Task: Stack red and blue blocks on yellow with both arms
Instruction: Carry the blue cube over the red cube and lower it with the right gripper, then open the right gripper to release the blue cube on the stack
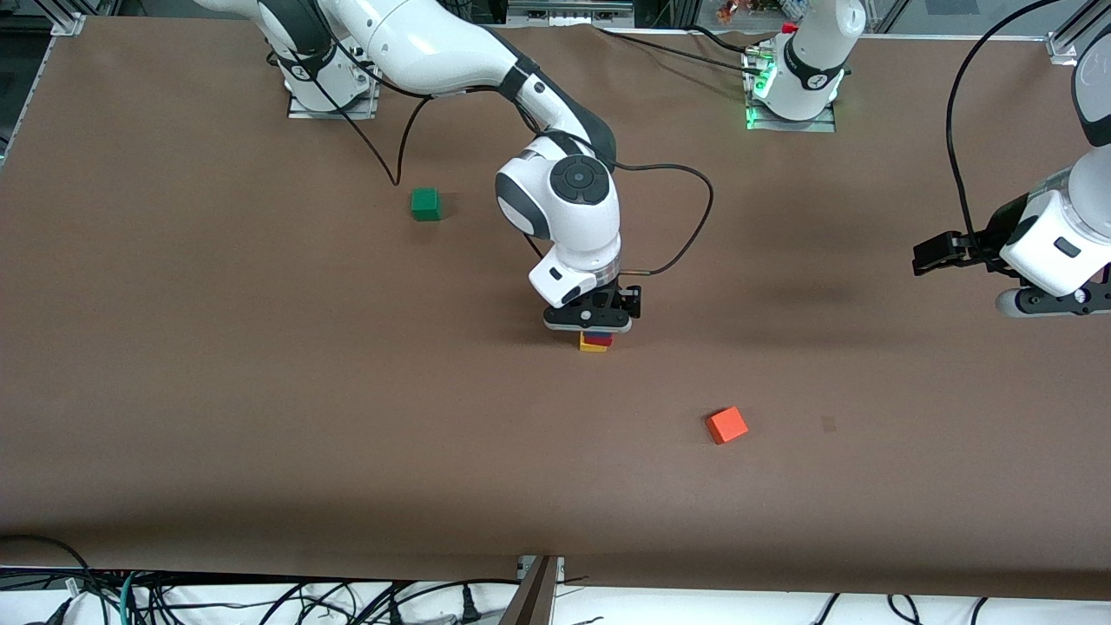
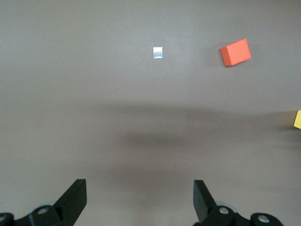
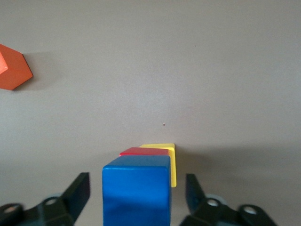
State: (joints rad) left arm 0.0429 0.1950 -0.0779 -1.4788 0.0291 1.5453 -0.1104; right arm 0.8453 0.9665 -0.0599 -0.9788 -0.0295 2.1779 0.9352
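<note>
The blue block (image 3: 136, 193) sits on the red block (image 3: 143, 151), which sits on the yellow cube (image 3: 171, 165). In the front view the stack stands mid-table, with the yellow cube (image 1: 594, 346) at the bottom, the red block (image 1: 597, 338) above it, and the blue block (image 1: 595, 332) mostly hidden under the hand. My right gripper (image 1: 594, 328) is straight over the stack. It also shows in the right wrist view (image 3: 136, 186), open, with a finger on each side of the blue block and a gap on both sides. My left gripper (image 2: 140, 195) is open and empty. It waits in the air at the left arm's end of the table (image 1: 1055, 304).
An orange cube (image 1: 726, 425) lies nearer to the front camera than the stack, toward the left arm's end. It also shows in both wrist views (image 2: 235, 52) (image 3: 13, 67). A green cube (image 1: 425, 204) lies farther from the front camera, near the right arm's cable. A small tape patch (image 2: 158, 52) lies beside the orange cube.
</note>
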